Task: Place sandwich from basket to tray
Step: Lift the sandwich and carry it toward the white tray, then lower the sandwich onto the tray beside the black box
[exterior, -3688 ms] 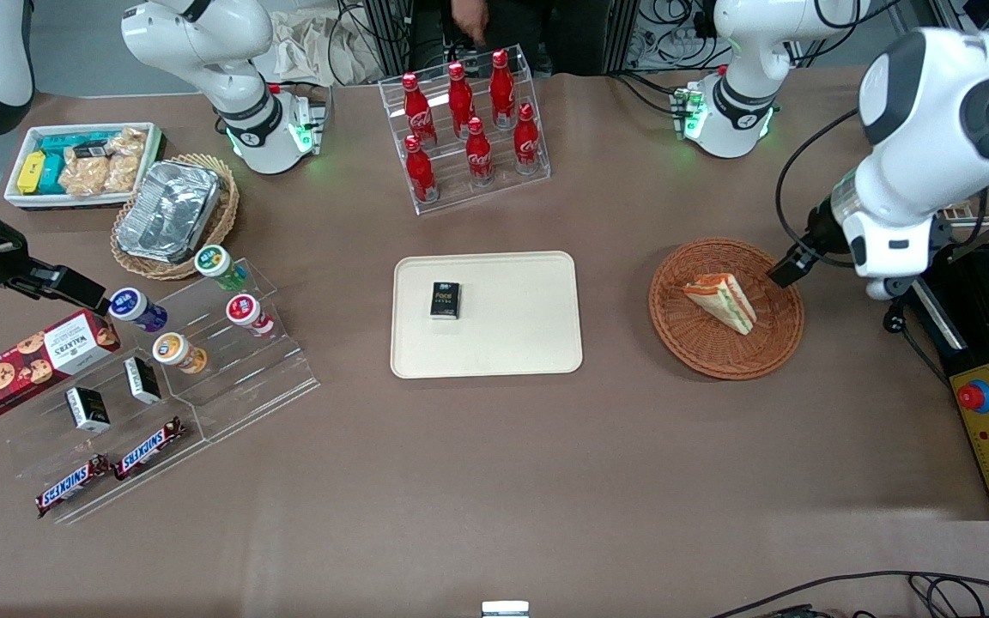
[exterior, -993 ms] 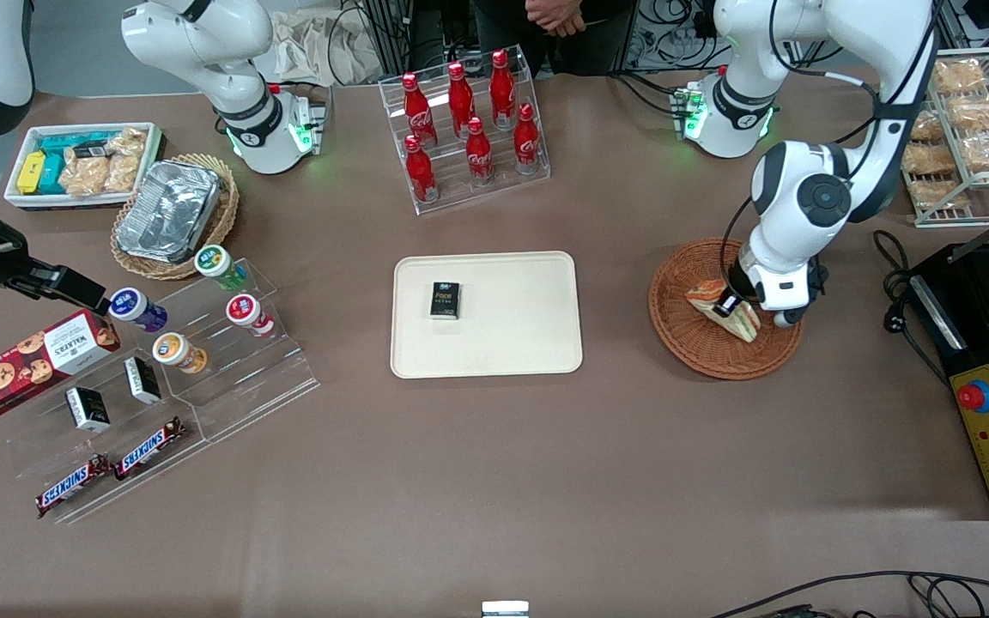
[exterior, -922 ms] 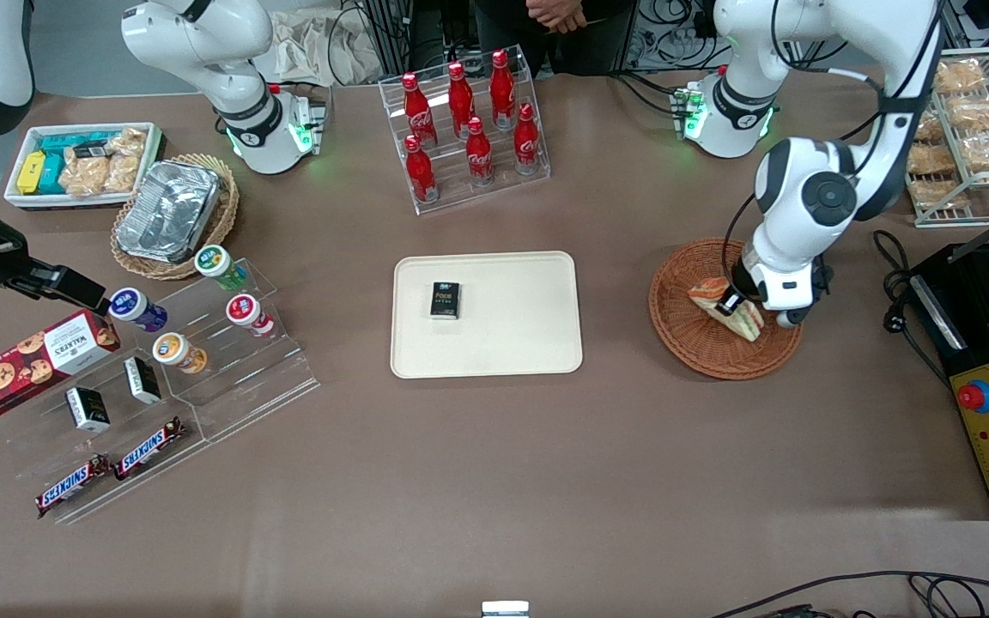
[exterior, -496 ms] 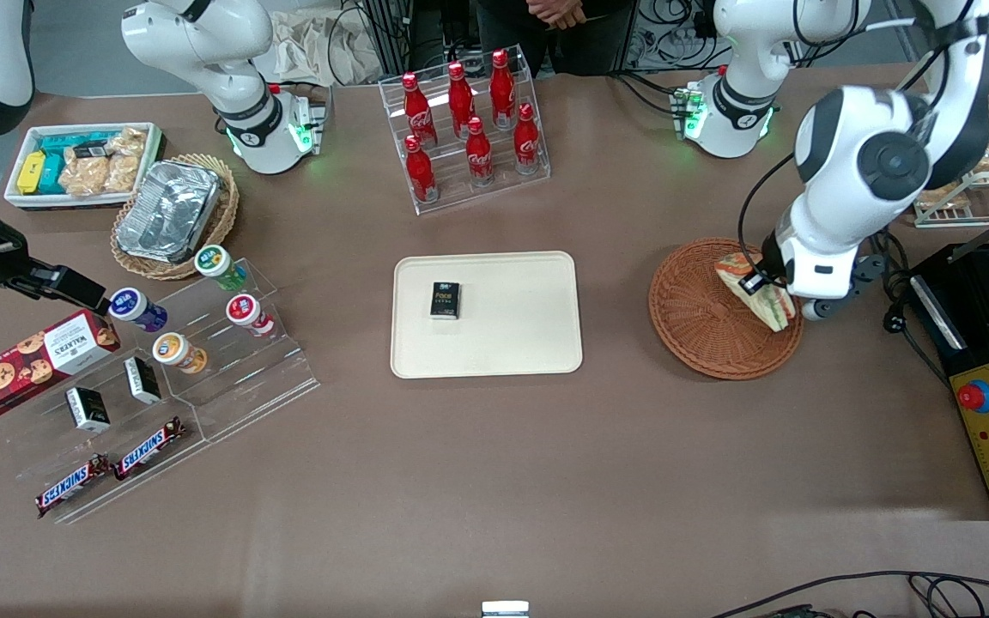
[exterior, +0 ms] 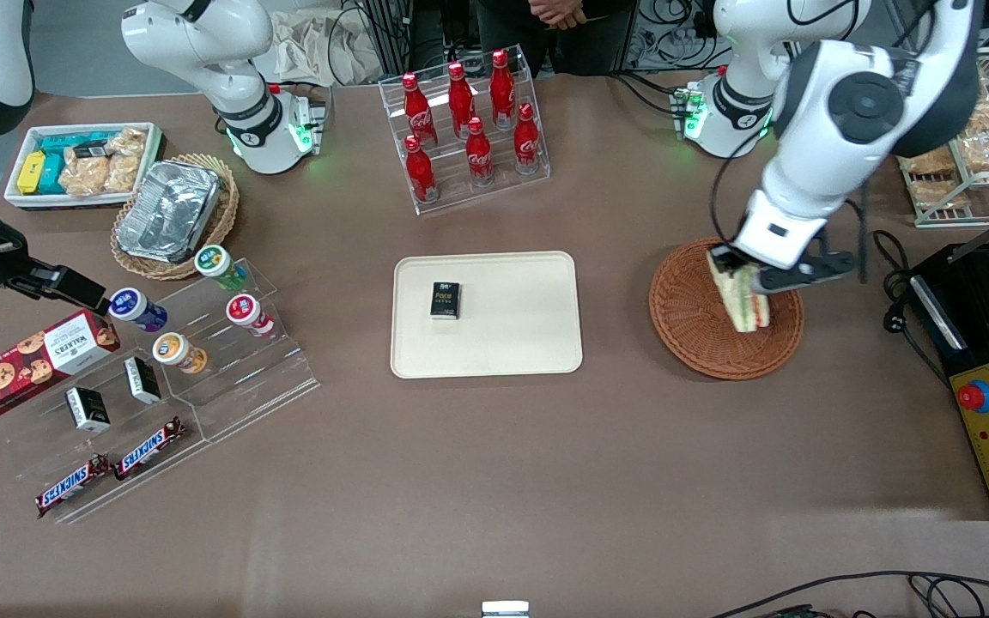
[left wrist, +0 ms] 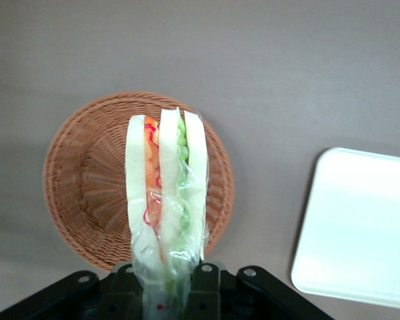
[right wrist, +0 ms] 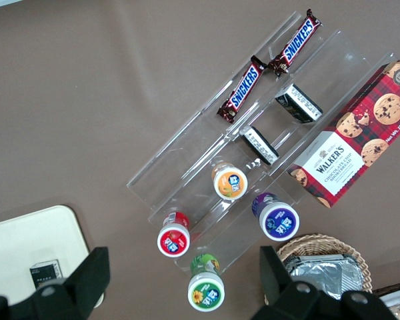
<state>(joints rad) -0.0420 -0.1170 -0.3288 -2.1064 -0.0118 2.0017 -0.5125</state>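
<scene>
1. My gripper (exterior: 742, 273) was pinching the sandwich (exterior: 739, 296) by one end, and the wedge hung in the air above the basket (exterior: 692, 335), over the part of its rim toward the working arm's end of the table.
2. In the wrist view the sandwich (left wrist: 165, 200) stood on edge between my fingers (left wrist: 203, 293): three white bread slices, an orange-red layer and a green one, all under clear, glossy film.
3. I judged it light and soft. The bread would crush under a hard squeeze, and the film looked slippery, so a gentle hold across the flat bread faces seemed right.
4. The basket (left wrist: 80, 193) was round, shallow, reddish-brown wicker with a coarse weave, and nothing else lay in it.
5. The tray (exterior: 537, 343) was flat, cream, smooth, with rounded corners and a low rim, lying near the table's middle, well apart from the basket.
6. A small black box (exterior: 445, 300) sat near the tray's corner toward the parked arm, leaving most of its surface bare.
</scene>
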